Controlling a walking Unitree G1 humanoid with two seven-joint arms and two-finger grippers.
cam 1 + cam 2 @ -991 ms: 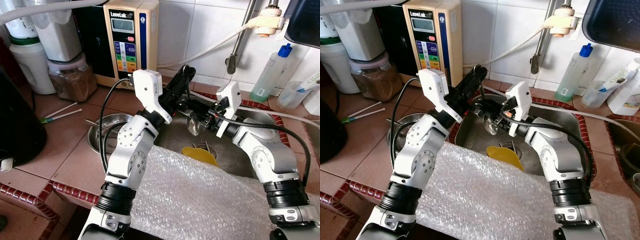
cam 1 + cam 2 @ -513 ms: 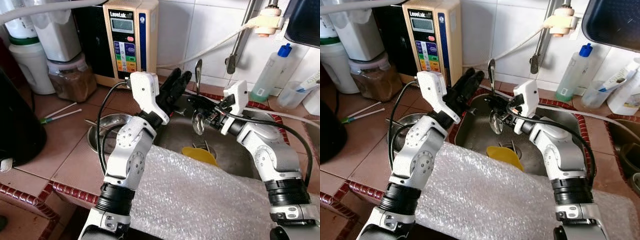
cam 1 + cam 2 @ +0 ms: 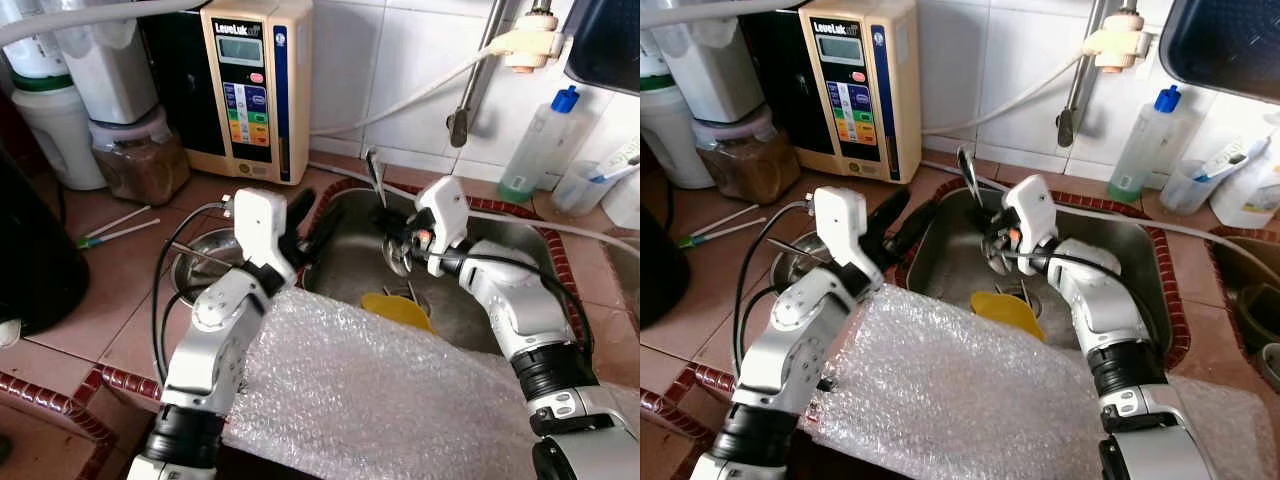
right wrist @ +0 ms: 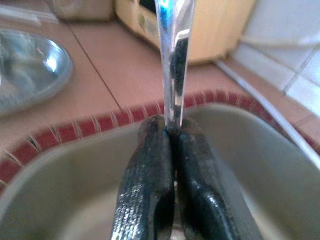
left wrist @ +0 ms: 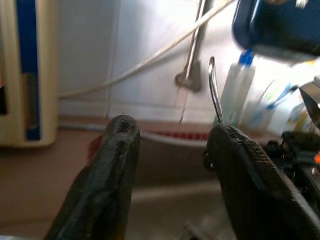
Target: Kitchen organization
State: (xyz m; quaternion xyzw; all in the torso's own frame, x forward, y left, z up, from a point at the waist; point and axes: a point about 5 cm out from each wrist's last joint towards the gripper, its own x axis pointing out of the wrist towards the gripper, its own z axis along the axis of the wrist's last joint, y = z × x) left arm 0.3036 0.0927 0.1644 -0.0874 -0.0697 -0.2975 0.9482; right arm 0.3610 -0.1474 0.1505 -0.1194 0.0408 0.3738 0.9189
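My right gripper [image 3: 393, 226] is shut on a metal spoon [image 3: 376, 176] above the steel sink [image 3: 345, 268]. The spoon's handle points up toward the wall and its bowl [image 3: 400, 258] hangs below the fingers. In the right wrist view the two pads [image 4: 150, 165] press flat on the handle [image 4: 172, 50]. My left gripper [image 3: 316, 210] is open over the sink's left rim, a short way left of the spoon, with nothing between its fingers [image 5: 115, 150]. The spoon handle [image 5: 215, 90] stands beyond the left gripper's fingertip.
A yellow item [image 3: 400, 308] lies at the sink's bottom. Bubble wrap [image 3: 400, 400] covers the near counter. A steel bowl [image 3: 195, 268] sits left of the sink. A beige water machine [image 3: 255, 85], a jar [image 3: 140, 160], a tap pipe [image 3: 472, 95] and a soap bottle [image 3: 535, 150] line the wall.
My left gripper has drawn back and down, away from the spoon, to the sink's left rim. The right gripper has shifted slightly left and lower, still holding the spoon.
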